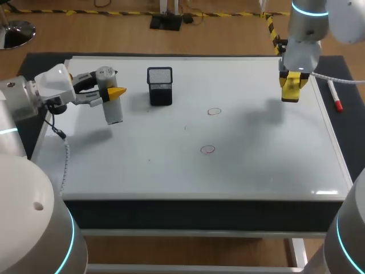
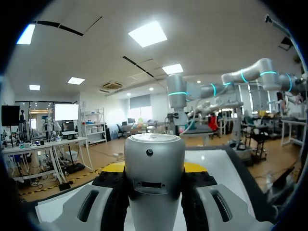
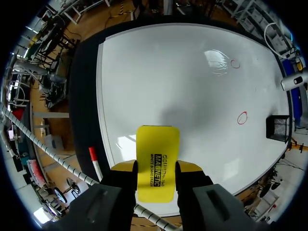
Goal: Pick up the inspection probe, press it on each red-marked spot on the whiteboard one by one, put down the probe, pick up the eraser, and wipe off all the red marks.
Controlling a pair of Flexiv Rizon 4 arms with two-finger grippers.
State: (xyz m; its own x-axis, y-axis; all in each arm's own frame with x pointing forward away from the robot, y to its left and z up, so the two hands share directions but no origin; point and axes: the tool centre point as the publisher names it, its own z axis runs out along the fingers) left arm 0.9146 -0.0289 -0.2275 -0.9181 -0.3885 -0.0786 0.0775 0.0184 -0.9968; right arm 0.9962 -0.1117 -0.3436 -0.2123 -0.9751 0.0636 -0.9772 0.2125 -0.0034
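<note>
The inspection probe [image 1: 111,103], a silver cylinder, hangs nearly upright above the whiteboard's [image 1: 256,165] left side, with my left gripper [image 1: 110,92] shut on it. In the left wrist view the probe [image 2: 154,166] fills the space between the fingers. Above the board's far right part my right gripper [image 1: 291,85] is shut on the yellow eraser [image 1: 290,90]. The eraser [image 3: 157,161] stands out past the right gripper [image 3: 156,169] in its wrist view. Two red circles [image 1: 214,112] [image 1: 207,149] are drawn near the board's middle, also seen as red marks [image 3: 242,118] [image 3: 235,63].
A black mesh holder [image 1: 159,85] stands on the board just right of the probe. A red-capped marker [image 1: 335,96] lies on the dark table beside the board's right edge, near the right gripper.
</note>
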